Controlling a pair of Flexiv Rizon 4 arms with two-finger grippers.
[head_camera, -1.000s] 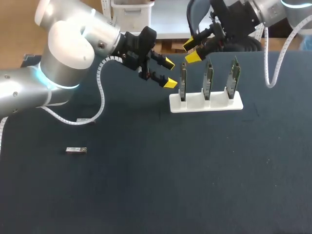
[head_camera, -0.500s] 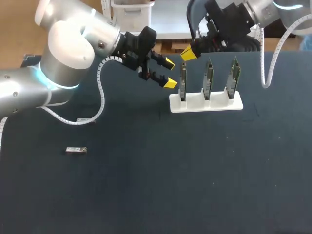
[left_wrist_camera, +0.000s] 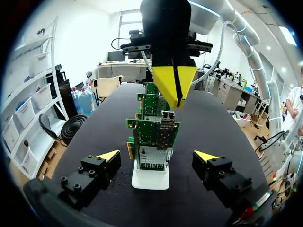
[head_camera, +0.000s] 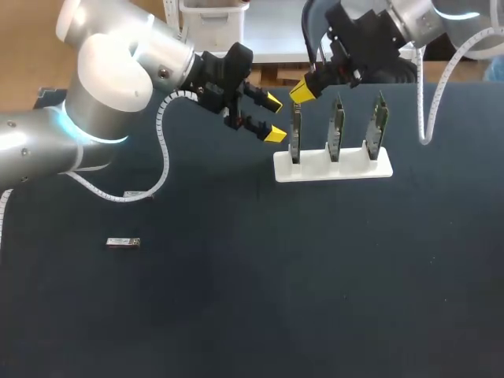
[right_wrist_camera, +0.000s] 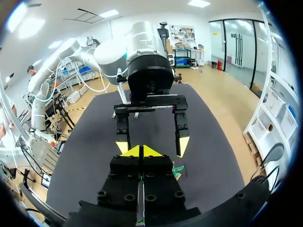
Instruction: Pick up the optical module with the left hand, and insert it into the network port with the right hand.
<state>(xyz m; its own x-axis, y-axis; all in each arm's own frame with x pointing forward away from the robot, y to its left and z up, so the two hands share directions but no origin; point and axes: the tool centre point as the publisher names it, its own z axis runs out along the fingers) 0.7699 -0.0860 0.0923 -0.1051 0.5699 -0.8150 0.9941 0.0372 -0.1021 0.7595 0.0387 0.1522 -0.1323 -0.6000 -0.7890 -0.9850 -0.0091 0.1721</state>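
The optical module [head_camera: 124, 242], a small silver block, lies on the dark table at the left, far from both grippers. A white stand [head_camera: 332, 164] holds three upright green circuit boards. My left gripper [head_camera: 274, 118] hangs open just left of the leftmost board [head_camera: 296, 130] with nothing in it. In the left wrist view the boards [left_wrist_camera: 152, 139] stand ahead of my open left gripper [left_wrist_camera: 157, 156], with a metal port cage [left_wrist_camera: 165, 133] on the nearest one. My right gripper [head_camera: 304, 89] is shut and empty just above that board, also visible as the right gripper [left_wrist_camera: 175, 82].
A second optical module [head_camera: 135, 194] lies by the left arm's white cable. The right wrist view shows my shut right gripper [right_wrist_camera: 140, 151] facing the left gripper's fingers [right_wrist_camera: 180, 127], with a board edge [right_wrist_camera: 178, 170] below.
My right gripper has shut and shifted slightly left, toward the top of the leftmost board. The left arm and the module have not moved.
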